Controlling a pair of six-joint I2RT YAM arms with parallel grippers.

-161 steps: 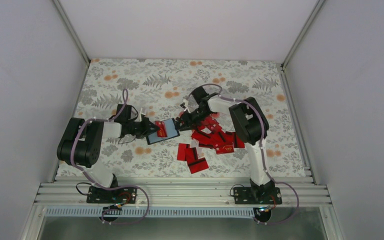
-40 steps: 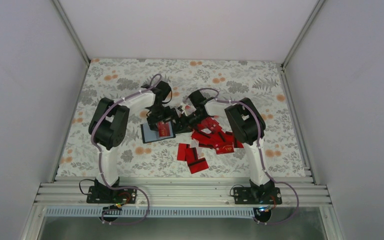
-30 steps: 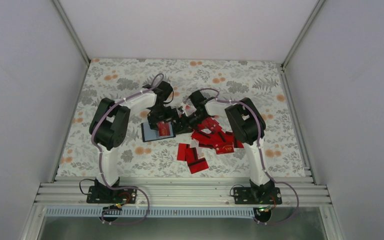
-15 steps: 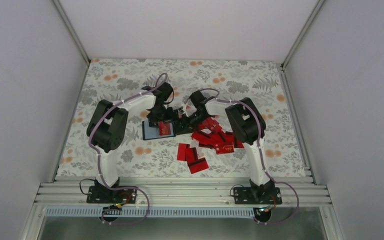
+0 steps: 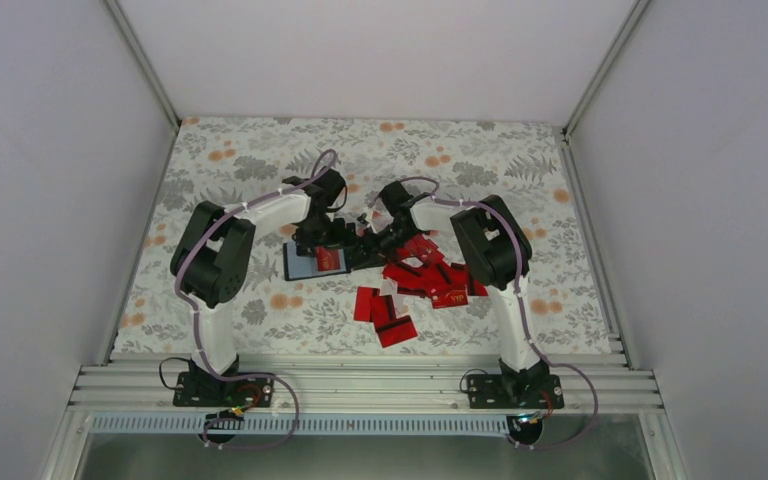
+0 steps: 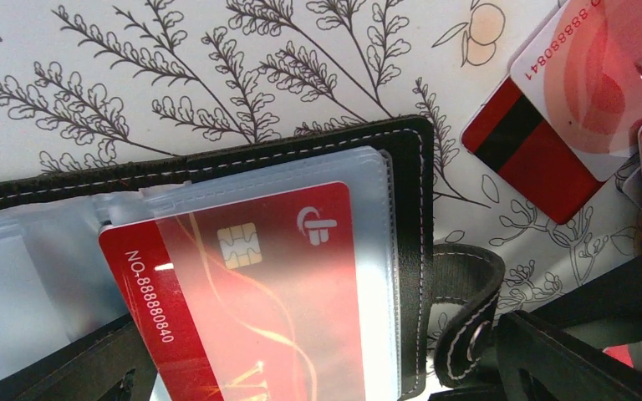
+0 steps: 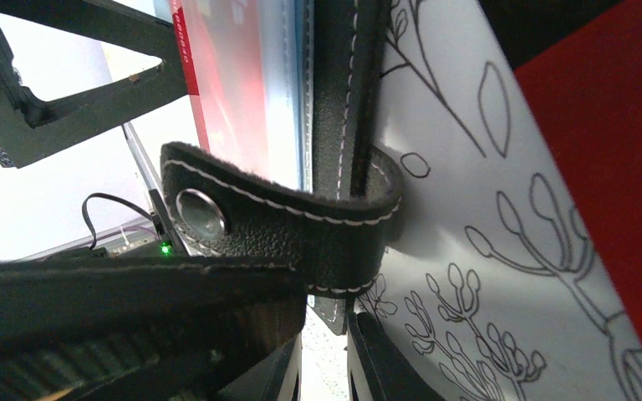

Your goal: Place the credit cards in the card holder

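Holder [image 6: 408,209] under left gripper [image 5: 321,239] | right gripper [image 7: 326,361] seemingly pinching edge

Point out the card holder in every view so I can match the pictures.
Top external: card holder just left of picture centre.
Left wrist: card holder fills the lower left, black edge uppermost.
Right wrist: card holder seen edge-on, top centre, tab curling left.
Shared landmark: the red card in its clear sleeve.
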